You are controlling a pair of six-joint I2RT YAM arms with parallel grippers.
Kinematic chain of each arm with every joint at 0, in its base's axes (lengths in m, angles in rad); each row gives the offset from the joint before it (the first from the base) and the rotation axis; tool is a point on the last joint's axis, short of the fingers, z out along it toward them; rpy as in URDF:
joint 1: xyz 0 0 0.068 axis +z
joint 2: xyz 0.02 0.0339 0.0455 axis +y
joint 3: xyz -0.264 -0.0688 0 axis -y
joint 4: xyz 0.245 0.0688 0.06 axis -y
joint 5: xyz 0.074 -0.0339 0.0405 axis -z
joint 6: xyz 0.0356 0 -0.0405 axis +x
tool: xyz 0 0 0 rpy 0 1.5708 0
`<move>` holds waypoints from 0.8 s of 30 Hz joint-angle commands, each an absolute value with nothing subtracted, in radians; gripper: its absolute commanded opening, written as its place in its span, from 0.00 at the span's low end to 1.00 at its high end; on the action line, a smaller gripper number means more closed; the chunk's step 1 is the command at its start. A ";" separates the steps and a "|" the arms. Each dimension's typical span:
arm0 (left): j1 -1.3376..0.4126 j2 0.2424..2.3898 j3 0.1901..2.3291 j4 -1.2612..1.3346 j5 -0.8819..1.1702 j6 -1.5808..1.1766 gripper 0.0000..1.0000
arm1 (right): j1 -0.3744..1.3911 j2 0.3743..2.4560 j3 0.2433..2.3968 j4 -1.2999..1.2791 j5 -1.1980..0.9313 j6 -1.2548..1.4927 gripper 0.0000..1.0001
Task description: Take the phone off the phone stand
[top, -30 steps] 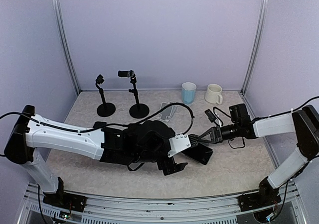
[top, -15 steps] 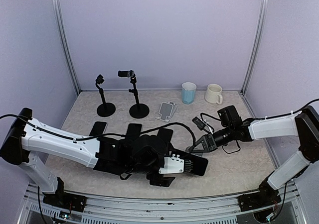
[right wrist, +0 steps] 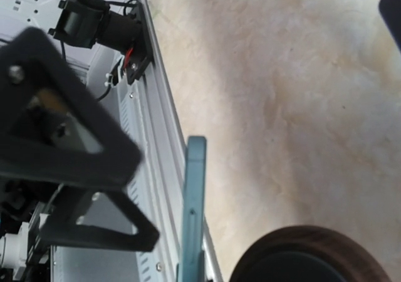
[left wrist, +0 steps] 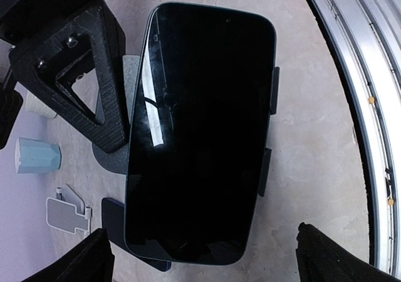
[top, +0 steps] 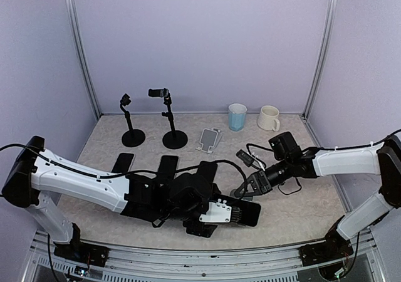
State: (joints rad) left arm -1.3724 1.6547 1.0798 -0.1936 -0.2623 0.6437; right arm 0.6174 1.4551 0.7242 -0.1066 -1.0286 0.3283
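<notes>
While the near rail [left wrist: 357,106] runs close beside it, the phone [left wrist: 200,131] sits in the phone stand [left wrist: 274,98]. The left gripper's [left wrist: 212,258] 2 fingers are spread wide, clear of its edges. Just beyond, the right gripper [top: 240,193] is closed tight, and any contact is hidden.

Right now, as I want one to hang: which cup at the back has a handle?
The cream mug, right of the blue cup, which shows no handle.
</notes>
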 commanded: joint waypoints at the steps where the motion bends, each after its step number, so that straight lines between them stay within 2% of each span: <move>1: -1.378 1.675 1.090 -0.196 -0.265 0.653 0.99 | 0.645 1.413 0.771 -0.125 -1.076 0.319 0.00; 16: -1.373 1.734 1.135 -0.220 -0.299 0.656 0.98 | 0.679 1.411 0.801 -0.152 -1.065 0.321 0.00; 21: -1.374 1.749 1.172 -0.232 -0.315 0.650 0.88 | 0.681 1.421 0.794 -0.127 -1.071 0.346 0.00; 24: -1.376 1.762 1.189 -0.231 -0.342 0.646 0.87 | 0.683 1.425 0.789 -0.107 -1.082 0.360 0.00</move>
